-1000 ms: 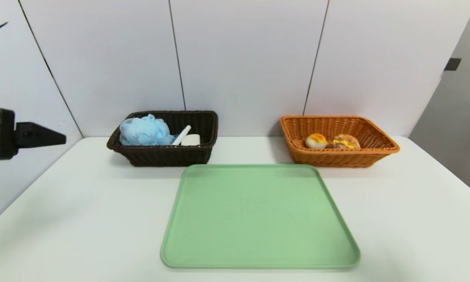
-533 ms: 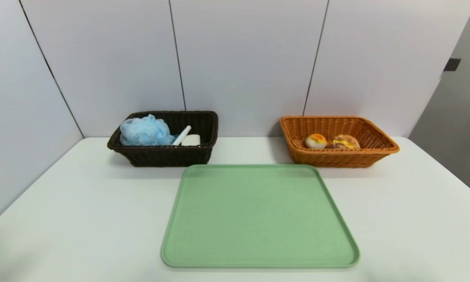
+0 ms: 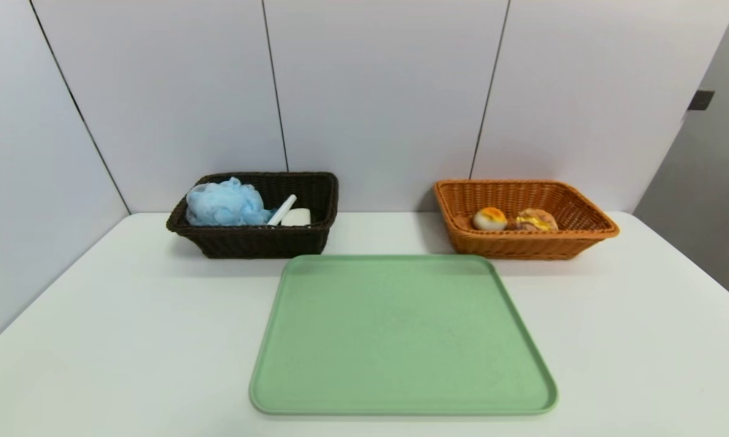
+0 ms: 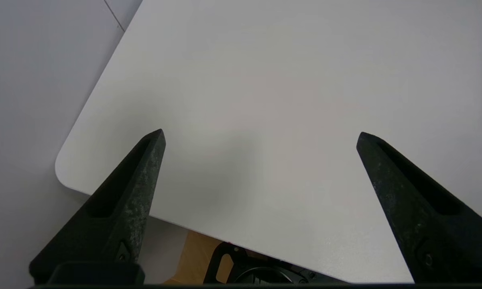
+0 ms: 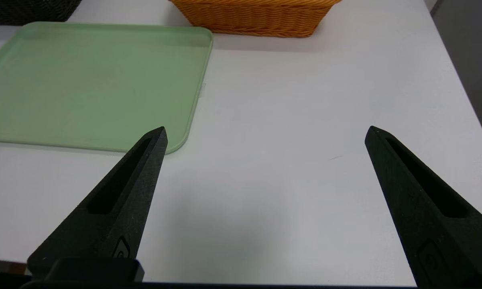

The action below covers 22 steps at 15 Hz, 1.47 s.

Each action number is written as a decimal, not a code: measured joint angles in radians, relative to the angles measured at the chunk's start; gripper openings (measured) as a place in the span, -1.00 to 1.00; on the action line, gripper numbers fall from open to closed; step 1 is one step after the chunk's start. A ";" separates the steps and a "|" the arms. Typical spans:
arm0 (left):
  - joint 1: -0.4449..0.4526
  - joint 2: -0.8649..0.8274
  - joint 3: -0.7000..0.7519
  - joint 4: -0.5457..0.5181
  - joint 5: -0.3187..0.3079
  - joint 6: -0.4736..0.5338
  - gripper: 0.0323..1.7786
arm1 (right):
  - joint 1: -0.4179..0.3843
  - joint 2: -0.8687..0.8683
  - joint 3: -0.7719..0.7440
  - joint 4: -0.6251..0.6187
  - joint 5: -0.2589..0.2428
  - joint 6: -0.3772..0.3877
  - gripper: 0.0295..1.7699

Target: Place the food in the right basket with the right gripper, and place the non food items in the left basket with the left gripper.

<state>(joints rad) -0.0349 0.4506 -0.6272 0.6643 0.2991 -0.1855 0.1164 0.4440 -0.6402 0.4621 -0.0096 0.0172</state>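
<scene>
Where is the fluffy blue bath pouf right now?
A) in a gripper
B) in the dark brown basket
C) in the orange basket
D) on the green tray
B: the blue bath pouf sits inside the dark brown basket, next to the white marker pen and soap bar.

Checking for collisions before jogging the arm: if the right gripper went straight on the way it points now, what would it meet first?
Most likely bare table: the open right gripper points slightly downward at it, between the tray and the table's edge. The orange basket sits farther off; depth is unclear.
</scene>
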 joint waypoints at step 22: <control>0.028 -0.451 0.459 -0.409 -0.104 0.179 0.90 | -0.116 -0.445 0.621 -0.523 0.011 -0.072 0.92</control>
<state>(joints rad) -0.0072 0.0000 -0.1679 0.2557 0.1947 -0.0062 0.0000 -0.0013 -0.0191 -0.0611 0.0013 -0.0551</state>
